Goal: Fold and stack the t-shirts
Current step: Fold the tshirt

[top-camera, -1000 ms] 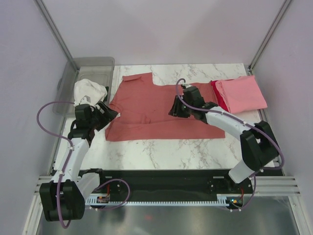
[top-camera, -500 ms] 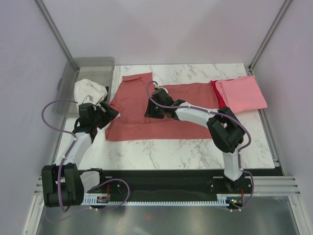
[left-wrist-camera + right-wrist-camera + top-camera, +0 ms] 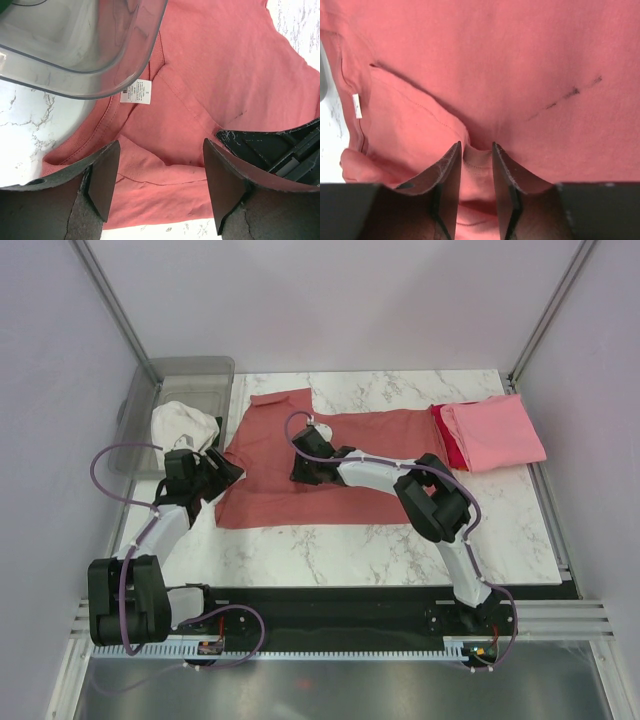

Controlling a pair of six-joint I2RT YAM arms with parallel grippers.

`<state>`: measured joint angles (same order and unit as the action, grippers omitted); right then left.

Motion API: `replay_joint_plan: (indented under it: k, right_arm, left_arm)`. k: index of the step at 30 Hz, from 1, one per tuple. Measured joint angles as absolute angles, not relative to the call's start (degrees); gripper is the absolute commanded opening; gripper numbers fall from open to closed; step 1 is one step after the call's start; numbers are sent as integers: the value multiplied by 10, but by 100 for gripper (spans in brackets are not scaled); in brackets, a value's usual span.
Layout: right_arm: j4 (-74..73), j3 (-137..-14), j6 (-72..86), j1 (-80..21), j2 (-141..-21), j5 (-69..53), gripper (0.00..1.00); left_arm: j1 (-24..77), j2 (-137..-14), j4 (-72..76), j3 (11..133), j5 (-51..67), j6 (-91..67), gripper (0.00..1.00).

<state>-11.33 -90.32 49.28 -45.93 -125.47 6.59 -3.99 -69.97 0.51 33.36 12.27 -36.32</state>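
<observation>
The dusty salmon-red t-shirt point(image 3: 262, 438) lies spread on the marble table. My right gripper point(image 3: 304, 466) is over its middle, closing on a fold of its cloth point(image 3: 476, 160). My left gripper point(image 3: 226, 472) is open at the shirt's left edge, its jaws wide apart over the cloth point(image 3: 165, 175) and empty. The shirt's white label point(image 3: 136, 92) shows near the collar. The light pink t-shirt point(image 3: 496, 430) lies folded at the back right, on top of the bright red t-shirt point(image 3: 447, 443), of which only an edge shows.
A clear plastic bin point(image 3: 190, 375) stands at the back left with a white cloth point(image 3: 183, 424) by it. Its corner point(image 3: 90, 60) hangs just beyond my left fingers. Part of the right gripper point(image 3: 280, 147) shows in the left wrist view.
My right gripper has moved left across the salmon-red shirt and down to its cloth. The left gripper has barely moved.
</observation>
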Motion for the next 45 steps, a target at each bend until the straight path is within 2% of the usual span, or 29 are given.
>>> replay_joint_plan:
  k: [1,2,5,11,18,30,40,45]
  right_arm:
    - [-113,-905,494,-460,-1258,67,27]
    - [-113,-906,495,-460,-1260,70,14]
    - [-114,-907,496,-460,-1263,80,0]
    - [-115,-910,489,-464,-1262,102,0]
    - [-112,-910,473,-467,-1251,127,0]
    - [-106,-912,460,-467,-1246,131,0]
    - [-95,-912,451,-467,-1246,126,0]
    - [-91,-912,451,-467,-1246,124,0]
  left_arm:
    - [-40,-700,6,334,123,-363,73]
    - [-40,-700,6,334,122,-361,73]
    - [-40,-700,6,334,122,-359,71]
    - [-39,-702,6,334,121,-353,68]
    - [-23,-770,5,380,121,-336,57]
    - [65,-912,-67,533,38,-281,54]
    - [76,-993,-111,596,-29,-266,53]
    - [79,-1020,-119,611,-29,-264,43]
